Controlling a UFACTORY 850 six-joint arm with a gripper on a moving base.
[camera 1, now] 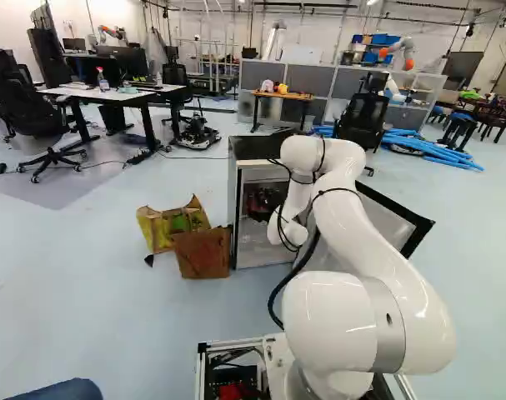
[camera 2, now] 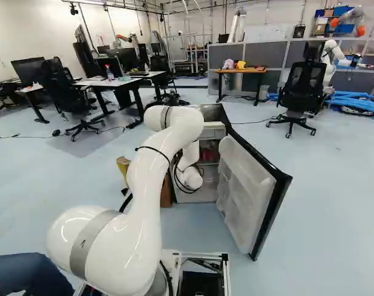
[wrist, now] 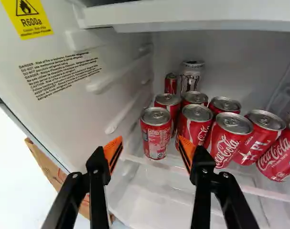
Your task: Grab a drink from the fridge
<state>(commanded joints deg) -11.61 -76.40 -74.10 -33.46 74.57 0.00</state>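
nearest the lens in the wrist view: gripper [wrist: 148,145], with jaws set wide, orange pads [wrist: 112,149] well apart, and nothing held between. directly ahead of the gap: near can [wrist: 155,134], red, upright on the clear shelf [wrist: 178,170], close to the inner side wall of the fridge [camera 1: 254,148], apparently free of both pads. beside and behind: further red cans [wrist: 227,140], closely grouped, with a slim can [wrist: 171,83] and a silver can [wrist: 190,80] at the back. on the inner wall: yellow sticker [wrist: 26,18]. in the right base view: white arm [camera 2: 146,216], reaching forward and bent down toward the fridge opening, with the door [camera 2: 243,192] swung open beside. at the fridge's foot in the left base view: brown cardboard [camera 1: 202,252]

stage of the task, as judged: about halfway. done: door open, jaws lined up roughly with a drink. left to do: advance a little, close on the near can, lift clear of the shelf, and withdraw. chief risk: nudging the neighbouring cans during the approach
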